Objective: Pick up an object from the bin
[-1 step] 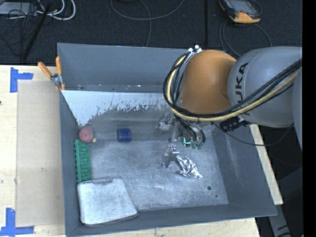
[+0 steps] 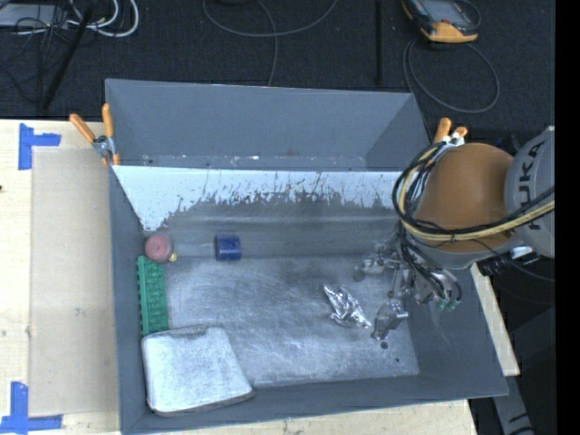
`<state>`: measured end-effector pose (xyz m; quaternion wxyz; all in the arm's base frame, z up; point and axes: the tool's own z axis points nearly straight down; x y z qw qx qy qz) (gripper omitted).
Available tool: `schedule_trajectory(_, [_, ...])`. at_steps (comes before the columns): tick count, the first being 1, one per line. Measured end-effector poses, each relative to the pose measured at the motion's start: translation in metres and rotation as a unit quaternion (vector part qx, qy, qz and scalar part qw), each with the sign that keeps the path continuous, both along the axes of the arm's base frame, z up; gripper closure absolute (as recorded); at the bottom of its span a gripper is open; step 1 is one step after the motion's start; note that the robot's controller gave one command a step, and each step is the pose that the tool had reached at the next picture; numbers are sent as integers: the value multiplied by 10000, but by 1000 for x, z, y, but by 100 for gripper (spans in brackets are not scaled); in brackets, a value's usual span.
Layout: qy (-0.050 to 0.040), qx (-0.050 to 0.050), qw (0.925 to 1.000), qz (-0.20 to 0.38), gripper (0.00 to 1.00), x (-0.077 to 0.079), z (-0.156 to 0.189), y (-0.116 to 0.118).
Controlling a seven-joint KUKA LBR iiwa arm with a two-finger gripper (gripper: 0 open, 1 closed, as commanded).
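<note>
I have one container on my screen, the grey metal bin, and five loose things lie on its floor, one of each kind.

Working from the left side, a small pink round thing sits near the far left corner. Just below it a green ridged strip lies lengthwise along the left wall. Below that, in the near left corner, a white folded cloth lies flat, its top edge close to the end of the strip. A small blue block sits a little to the right of the pink thing, close to the foot of the back wall and apart from everything else.

The middle of the floor is bare, scuffed metal. Right of the middle lies a crumpled silvery scrap of foil, on its own.

The gripper hangs low over the right part of the floor, just beside the foil on its right. I cannot tell from here whether it is spread or pressed together, and I see nothing pinched in it.
</note>
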<state>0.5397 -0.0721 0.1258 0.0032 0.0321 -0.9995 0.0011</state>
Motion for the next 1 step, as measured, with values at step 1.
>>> schedule_trajectory(1, [-16,18,9986,-532,0,8,-13,30])
